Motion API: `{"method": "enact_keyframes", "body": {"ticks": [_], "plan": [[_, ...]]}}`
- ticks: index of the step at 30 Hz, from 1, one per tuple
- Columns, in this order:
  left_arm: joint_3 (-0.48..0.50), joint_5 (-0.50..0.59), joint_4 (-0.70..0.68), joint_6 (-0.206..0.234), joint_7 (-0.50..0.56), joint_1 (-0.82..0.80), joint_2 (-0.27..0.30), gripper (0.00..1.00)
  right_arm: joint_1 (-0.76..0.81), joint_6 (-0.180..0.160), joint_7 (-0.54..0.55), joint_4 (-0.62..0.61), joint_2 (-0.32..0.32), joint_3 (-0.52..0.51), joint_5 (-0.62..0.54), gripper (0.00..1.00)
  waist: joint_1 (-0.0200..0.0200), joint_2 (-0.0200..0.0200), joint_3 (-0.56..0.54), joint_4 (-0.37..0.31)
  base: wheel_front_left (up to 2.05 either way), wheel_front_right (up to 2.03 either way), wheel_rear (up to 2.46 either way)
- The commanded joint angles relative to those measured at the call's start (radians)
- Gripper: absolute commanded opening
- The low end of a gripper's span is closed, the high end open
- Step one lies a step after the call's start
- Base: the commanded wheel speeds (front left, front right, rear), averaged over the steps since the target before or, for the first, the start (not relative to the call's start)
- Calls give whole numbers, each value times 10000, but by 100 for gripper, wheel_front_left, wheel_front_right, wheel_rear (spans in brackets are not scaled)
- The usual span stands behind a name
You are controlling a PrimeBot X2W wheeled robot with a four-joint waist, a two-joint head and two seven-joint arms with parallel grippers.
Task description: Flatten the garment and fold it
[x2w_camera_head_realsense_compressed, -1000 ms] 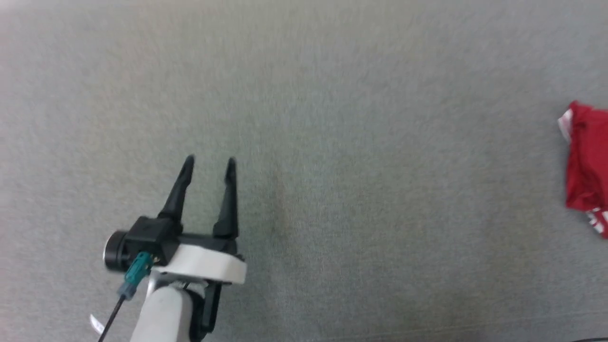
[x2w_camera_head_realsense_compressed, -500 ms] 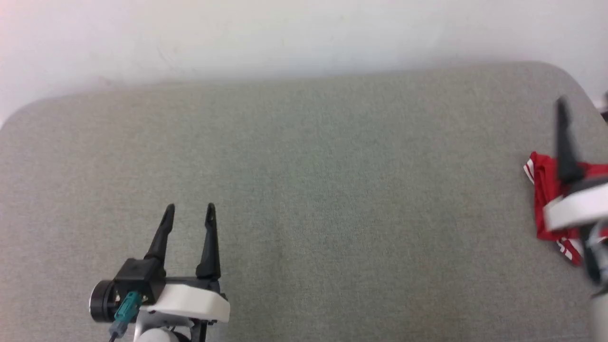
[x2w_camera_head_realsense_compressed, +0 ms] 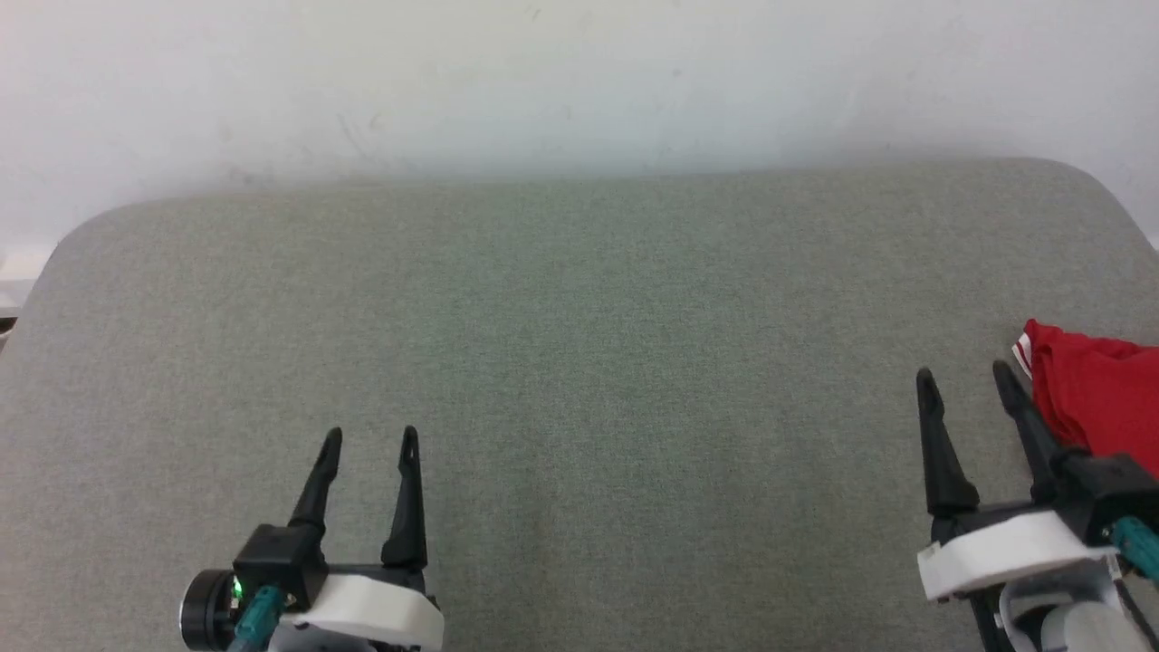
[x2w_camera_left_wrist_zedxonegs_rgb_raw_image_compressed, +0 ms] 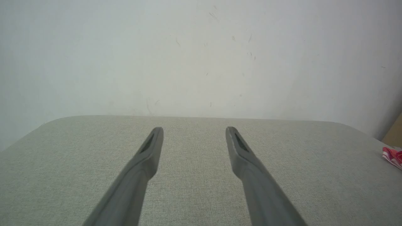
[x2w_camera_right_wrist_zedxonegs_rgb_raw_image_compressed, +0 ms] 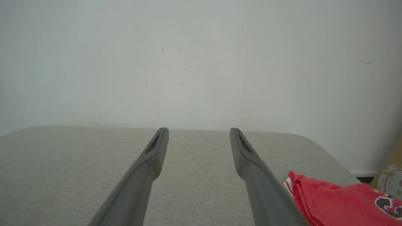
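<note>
The red garment (x2w_camera_head_realsense_compressed: pixel 1096 398) lies folded up at the right edge of the grey padded surface, partly cut off by the frame. The right wrist view shows its red folds (x2w_camera_right_wrist_zedxonegs_rgb_raw_image_compressed: pixel 333 201) with striped trim and a bit of black print at the lower right. In the left wrist view a small red-and-white piece of the garment (x2w_camera_left_wrist_zedxonegs_rgb_raw_image_compressed: pixel 393 156) peeks in at far right. My right gripper (x2w_camera_head_realsense_compressed: pixel 965 376) is open just left of the garment, apart from it. My left gripper (x2w_camera_head_realsense_compressed: pixel 370 437) is open at the lower left, with nothing between its fingers.
The grey padded surface (x2w_camera_head_realsense_compressed: pixel 579 362) has rounded far corners and ends at a white wall (x2w_camera_head_realsense_compressed: pixel 579 81). A brown cardboard box (x2w_camera_right_wrist_zedxonegs_rgb_raw_image_compressed: pixel 391 175) stands beyond the surface's right edge.
The head camera has tilted up, bringing the wall and the far edge into view. The right gripper, raised over the garment half a second ago, now hovers beside it.
</note>
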Motion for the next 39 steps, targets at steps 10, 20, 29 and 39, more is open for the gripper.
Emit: {"method": "enact_keyframes", "body": {"ticks": [10, 20, 29, 39], "plan": [[-192, 106, 160, 49, -47, 268, -14, 100, 713, -19, -325, 28, 178, 73, -453, 100, 1, 0, -106, 150, 0, 0, 0], [-206, 113, 206, 66, -47, 231, -19, 100, 695, -19, -380, 18, 190, 135, -236, 100, 1, 0, -95, 198, 0, 0, 0], [-197, 21, 134, -6, 22, 158, -4, 0, 625, 2, -311, 33, 146, 82, -243, 0, 1, 0, -60, 223, 0, 0, 0], [-130, 126, 67, -10, 226, 123, -5, 0, 601, 0, -127, -18, 150, 126, -294, 0, 1, 0, -56, 217, 0, 0, 0]]}}
